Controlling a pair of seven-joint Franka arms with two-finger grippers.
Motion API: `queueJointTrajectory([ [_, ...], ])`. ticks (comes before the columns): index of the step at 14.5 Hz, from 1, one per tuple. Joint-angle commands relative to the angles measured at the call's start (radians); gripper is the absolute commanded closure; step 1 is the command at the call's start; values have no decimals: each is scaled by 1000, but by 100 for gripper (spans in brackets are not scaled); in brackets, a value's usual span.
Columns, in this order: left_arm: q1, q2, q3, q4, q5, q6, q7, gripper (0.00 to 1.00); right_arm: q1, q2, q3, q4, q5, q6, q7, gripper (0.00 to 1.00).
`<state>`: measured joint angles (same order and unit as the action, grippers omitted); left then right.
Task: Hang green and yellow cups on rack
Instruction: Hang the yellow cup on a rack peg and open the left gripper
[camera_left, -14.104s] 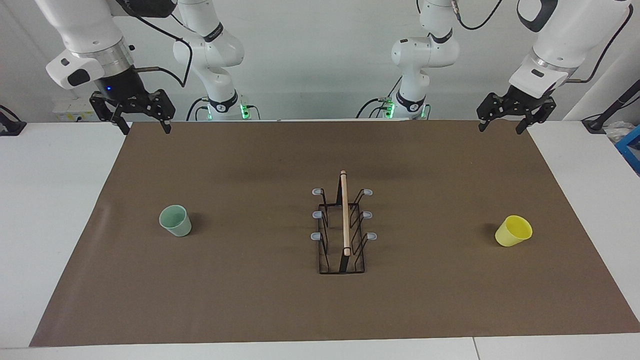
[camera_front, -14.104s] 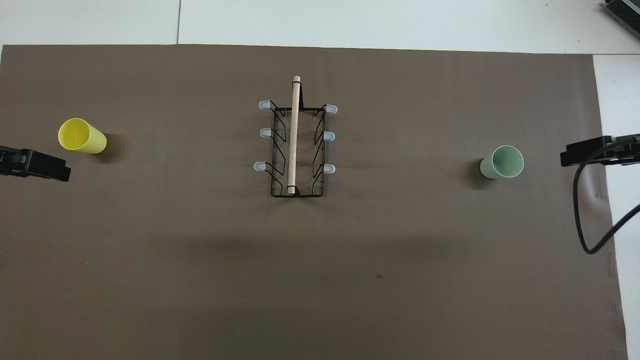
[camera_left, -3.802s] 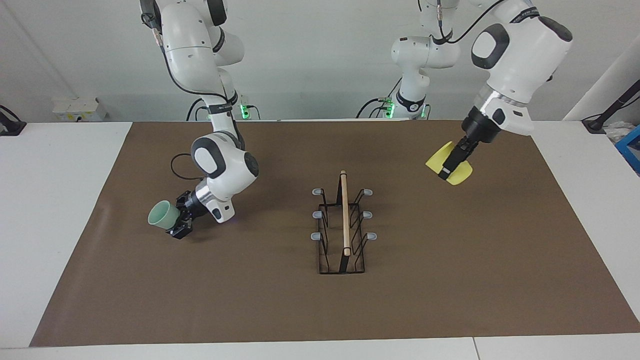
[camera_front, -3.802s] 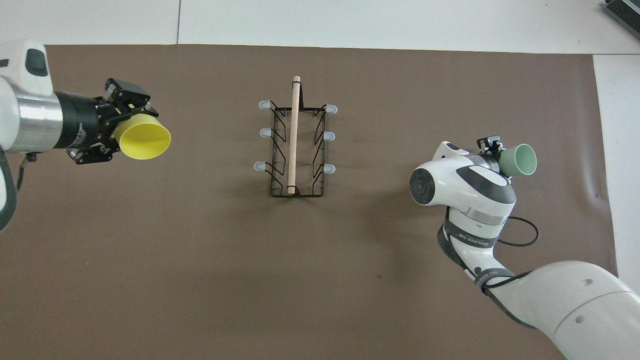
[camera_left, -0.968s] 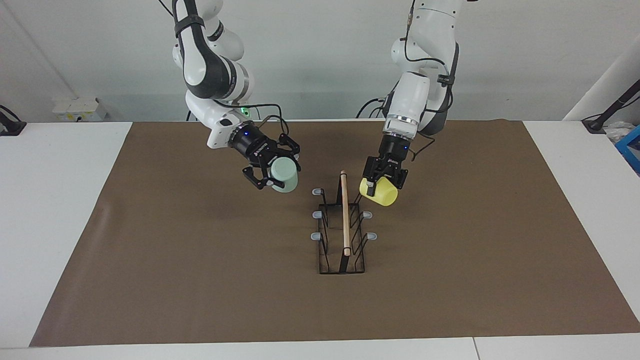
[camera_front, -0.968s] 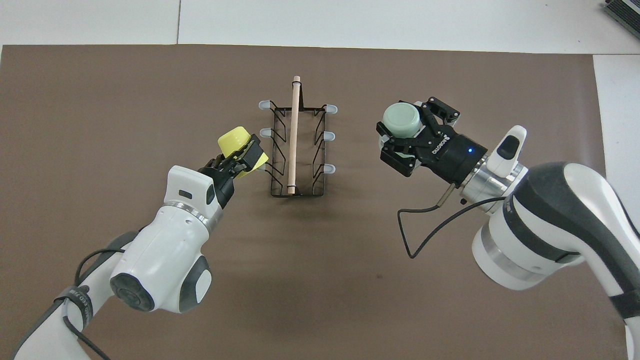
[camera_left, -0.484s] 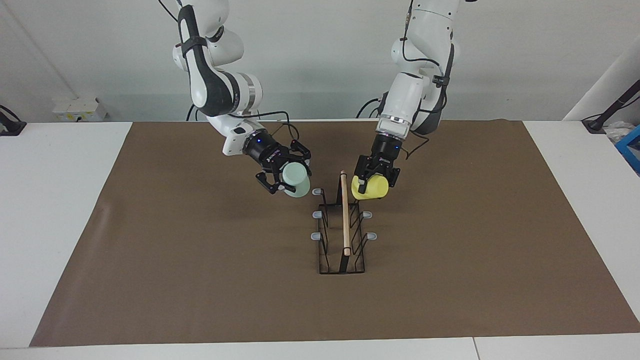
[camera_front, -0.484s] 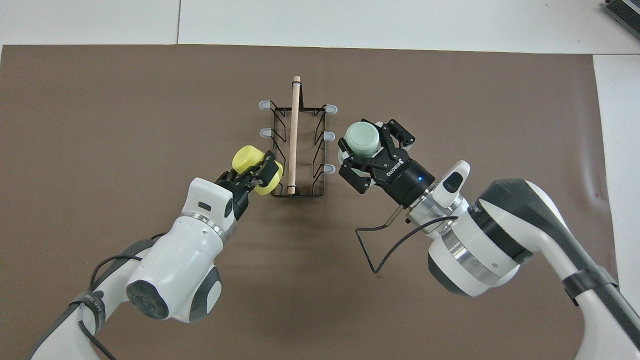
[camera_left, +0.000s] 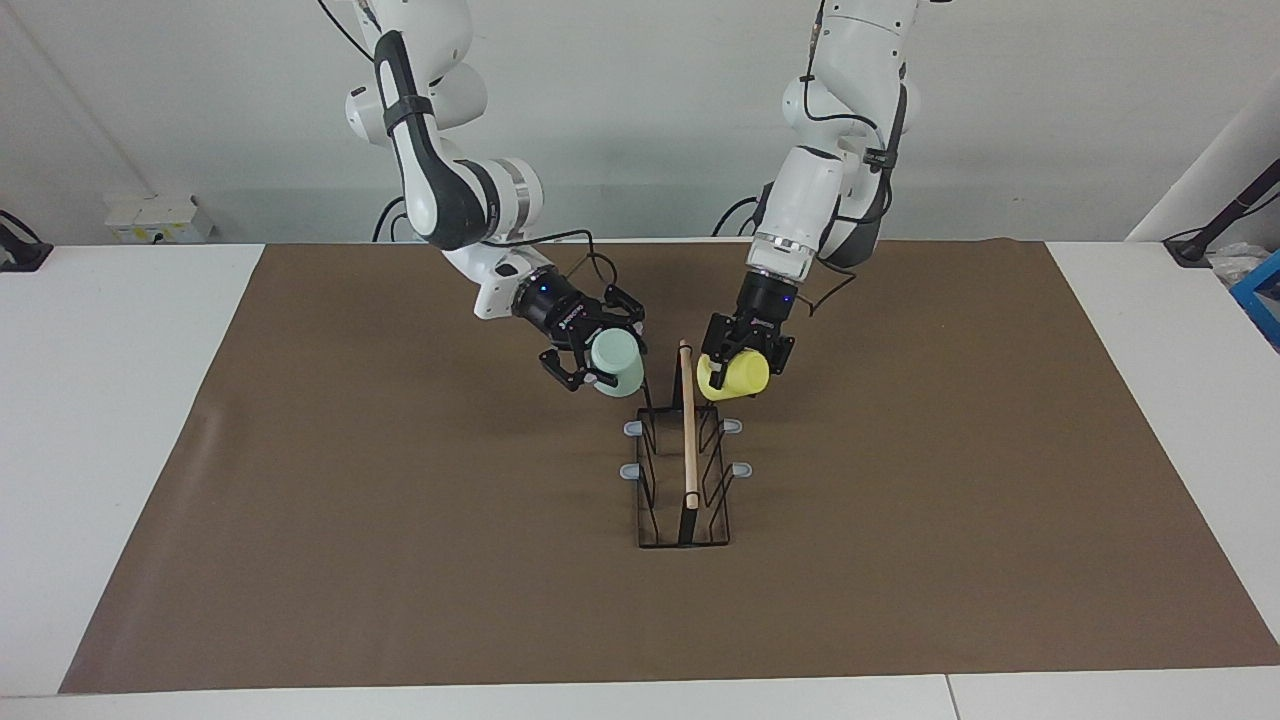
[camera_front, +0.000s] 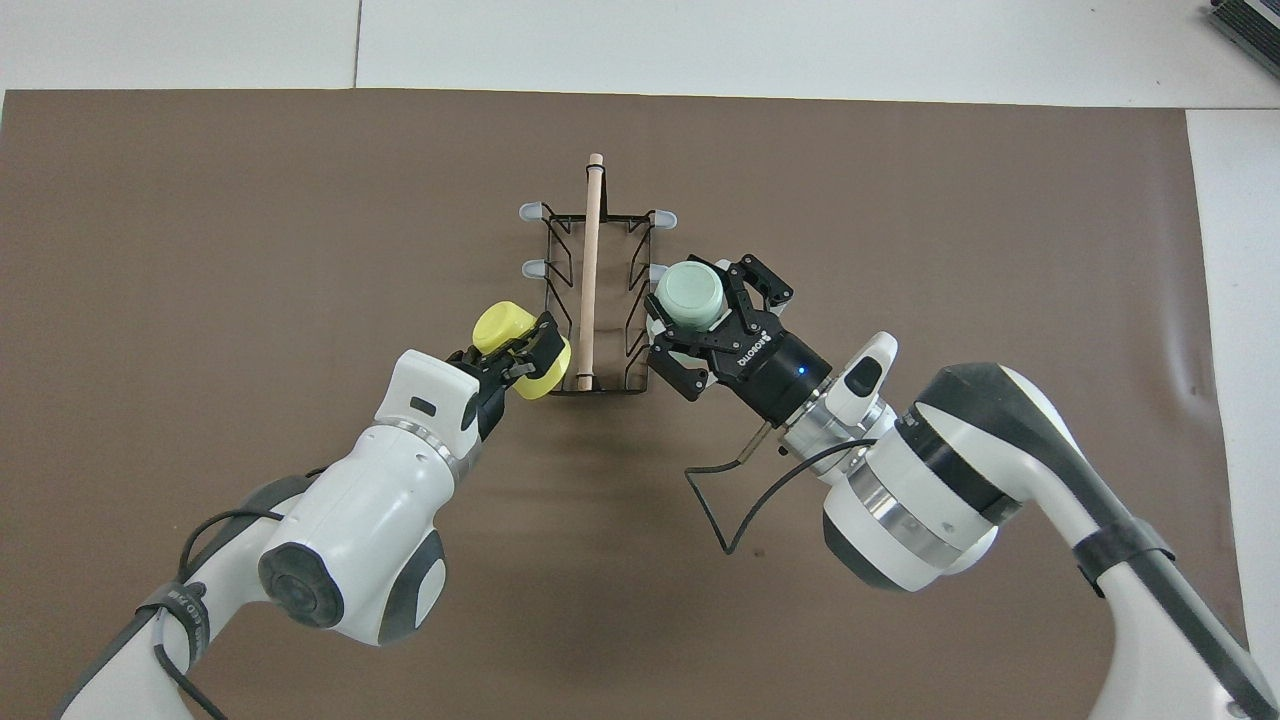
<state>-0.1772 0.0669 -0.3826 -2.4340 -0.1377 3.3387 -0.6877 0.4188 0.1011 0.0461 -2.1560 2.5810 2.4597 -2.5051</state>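
Both cups now at rack (camera_left: 683, 470) — left jaws (camera_left: 738, 368) grasping yellow cup (camera_left: 735, 377), right jaws (camera_left: 600, 362) grasping green cup (camera_left: 617, 364).

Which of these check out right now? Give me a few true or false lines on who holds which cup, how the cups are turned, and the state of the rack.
1. The left end effector holds the yellow cup. True.
2. The right end effector holds the green cup. True.
3. Both cups stand on the brown mat. False: both are held in the air at the end of the rack nearer the robots.
4. The green cup's closed bottom faces up in the overhead view. True.
5. The rack's wooden rod lies loose on the mat. False: it sits along the rack's top.
6. The yellow cup hangs on the prong farthest from the robots. False: that prong is bare.
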Motion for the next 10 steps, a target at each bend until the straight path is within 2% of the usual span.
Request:
queueJointTrajectory([
  [1,-1,-45,-13,2,15,-116,3,16,9,22,-2,1,139,-14,-107,92],
  [2,1,-45,-13,16,15,-129,4,1,8,25,-2,1,139,-21,-118,92],
  [7,22,-45,-12,102,15,-307,13,0,12,48,-2,4,177,-56,-124,92],
  [10,42,-47,-5,174,15,-425,25,0,12,98,-2,8,211,-132,-161,92],
])
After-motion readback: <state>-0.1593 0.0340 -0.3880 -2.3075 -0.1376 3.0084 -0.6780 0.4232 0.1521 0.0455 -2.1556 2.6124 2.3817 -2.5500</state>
